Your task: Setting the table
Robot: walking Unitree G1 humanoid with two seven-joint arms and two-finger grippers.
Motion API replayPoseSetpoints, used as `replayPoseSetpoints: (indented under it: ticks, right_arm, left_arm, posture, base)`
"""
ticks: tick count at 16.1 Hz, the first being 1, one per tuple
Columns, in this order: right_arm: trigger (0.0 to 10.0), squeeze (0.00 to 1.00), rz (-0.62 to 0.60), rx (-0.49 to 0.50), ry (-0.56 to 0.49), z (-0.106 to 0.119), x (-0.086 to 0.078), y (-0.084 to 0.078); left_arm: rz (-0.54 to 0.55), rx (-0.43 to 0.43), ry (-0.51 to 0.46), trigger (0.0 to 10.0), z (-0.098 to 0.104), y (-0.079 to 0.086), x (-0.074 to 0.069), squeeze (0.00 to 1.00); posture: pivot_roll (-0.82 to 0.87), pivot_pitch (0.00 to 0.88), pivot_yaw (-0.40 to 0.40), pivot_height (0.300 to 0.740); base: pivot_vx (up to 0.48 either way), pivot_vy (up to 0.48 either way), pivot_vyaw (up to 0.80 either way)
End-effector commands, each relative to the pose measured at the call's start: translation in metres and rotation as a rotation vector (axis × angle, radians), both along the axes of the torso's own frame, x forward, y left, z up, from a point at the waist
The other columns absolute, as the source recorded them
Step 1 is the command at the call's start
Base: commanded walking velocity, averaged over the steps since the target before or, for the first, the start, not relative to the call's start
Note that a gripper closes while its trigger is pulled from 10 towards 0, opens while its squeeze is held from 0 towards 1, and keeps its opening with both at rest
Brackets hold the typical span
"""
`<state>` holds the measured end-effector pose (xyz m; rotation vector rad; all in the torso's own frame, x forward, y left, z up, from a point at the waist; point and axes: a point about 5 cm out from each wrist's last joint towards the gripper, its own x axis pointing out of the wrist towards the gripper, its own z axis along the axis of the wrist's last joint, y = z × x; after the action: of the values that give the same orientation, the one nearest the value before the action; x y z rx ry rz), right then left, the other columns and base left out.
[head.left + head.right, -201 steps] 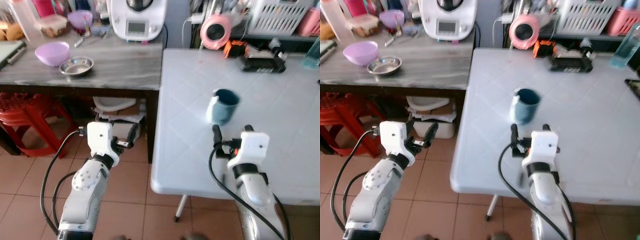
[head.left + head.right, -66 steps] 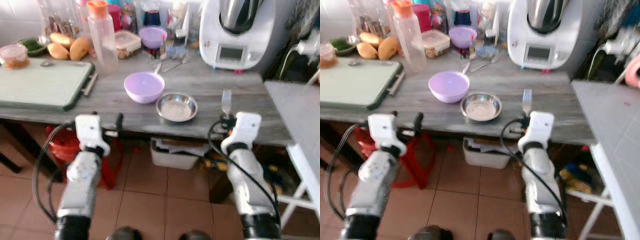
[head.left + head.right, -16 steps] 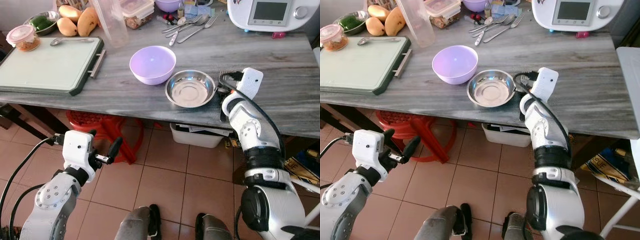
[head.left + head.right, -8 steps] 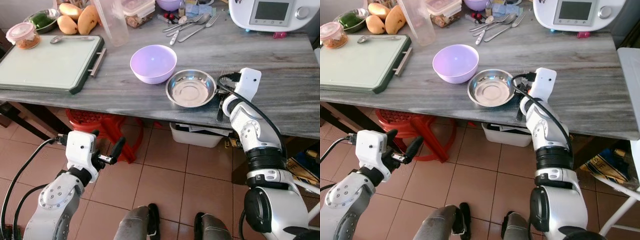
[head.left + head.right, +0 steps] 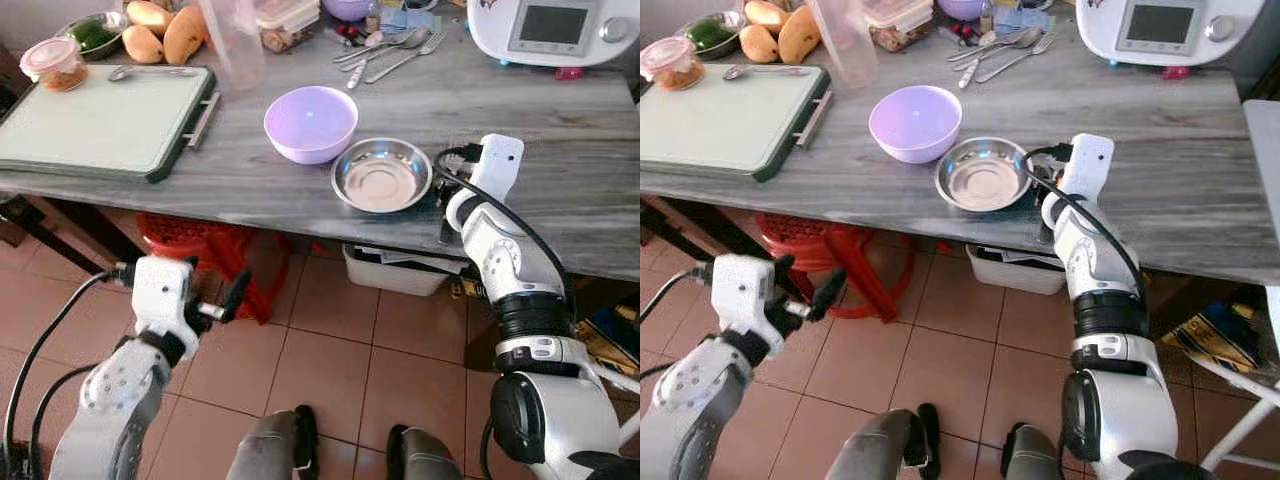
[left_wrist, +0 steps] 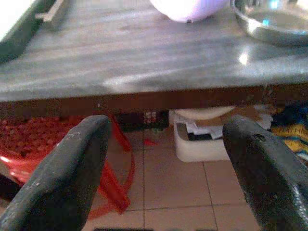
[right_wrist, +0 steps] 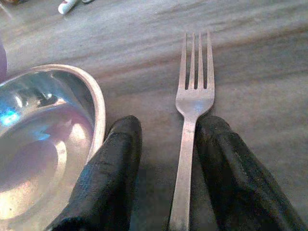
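Right arm is bent up from below the counter edge, wrist housing resting at the near edge of the grey counter (image 5: pixel 250 170), just right of the steel bowl (image 5: pixel 381 175). Right gripper (image 7: pixel 166 173) points away from the robot along the counter surface. In the right wrist view its two black fingers (image 7: pixel 108 178) are parted a little, with the handle of a fork (image 7: pixel 192 103) lying between them, tines pointing to the far side. The far finger looks to touch the handle; a gap shows on the bowl side, so a firm grasp cannot be confirmed. The fork lies flat on the counter, just right of the steel bowl's rim.

Left arm is held at about counter height in front of the counter, over the tiled floor (image 5: pixel 330 350). Left gripper (image 6: pixel 163 159) is wide open and holds nothing; it faces the counter's edge and the red stool (image 5: pixel 195 245).

Purple bowl (image 5: pixel 310 122) sits just left and far of the steel bowl. Green cutting board (image 5: pixel 100 125) lies at far left.

Versus 0.5 s ago: right wrist housing at nearly the same spot beside the steel bowl; bowls unmoved. Slight camera shift. Versus 4.1 s ago: the right gripper was near a blue mug on a white table; it is now at the grey counter.
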<state>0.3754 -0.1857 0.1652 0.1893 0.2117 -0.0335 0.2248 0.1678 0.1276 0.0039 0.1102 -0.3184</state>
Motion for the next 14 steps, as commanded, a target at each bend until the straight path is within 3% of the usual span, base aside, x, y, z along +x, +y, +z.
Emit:
replayPoseSetpoints:
  ticks: [1, 4, 9, 10, 11, 12, 14]
  right_arm:
    - [10.0, 1.00, -0.022, -0.021, 0.050, -0.010, -0.004, -0.005]
    - [10.0, 1.00, -0.032, -0.042, 0.041, -0.012, -0.010, -0.005]
    - [10.0, 1.00, -0.081, -0.153, -0.083, -0.003, -0.023, -0.008]
    - [10.0, 0.91, -0.103, -0.194, -0.147, 0.002, -0.026, -0.010]
    - [10.0, 0.54, -0.114, -0.223, -0.204, 0.006, -0.030, -0.009]
    - [10.0, 0.00, -0.118, -0.241, -0.243, 0.009, -0.033, -0.007]
    - [10.0, 0.00, -0.134, -0.260, -0.315, 0.010, -0.040, -0.002]
  left_arm:
    - [0.012, 0.010, 0.002, 10.0, 0.000, 0.001, 0.001, 0.00]
    - [0.011, -0.009, -0.013, 10.0, 0.001, -0.005, 0.006, 0.00]
    - [0.021, -0.029, -0.046, 10.0, 0.004, -0.008, 0.013, 0.00]
    - [0.029, -0.026, -0.068, 10.0, 0.007, -0.010, 0.017, 0.00]
    - [0.050, -0.024, -0.073, 10.0, 0.007, -0.010, 0.020, 0.00]
    - [0.068, -0.025, -0.078, 10.0, 0.007, -0.010, 0.024, 0.00]
    - [0.101, -0.039, -0.096, 10.0, 0.007, -0.011, 0.037, 0.00]
  posture:
    - [0.13, 0.178, 0.121, 0.740]
    - [0.11, 0.163, 0.113, 0.740]
    - [0.10, 0.137, 0.103, 0.740]
    - [0.09, 0.124, 0.100, 0.740]
    - [0.09, 0.113, 0.097, 0.740]
    - [0.07, 0.096, 0.092, 0.740]
    - [0.05, 0.056, 0.082, 0.740]
  base:
    - [0.000, 0.000, 0.00]
    - [0.000, 0.000, 0.00]
    - [0.000, 0.000, 0.00]
    - [0.000, 0.000, 0.00]
    - [0.000, 0.000, 0.00]
    - [0.000, 0.000, 0.00]
    - [0.000, 0.000, 0.00]
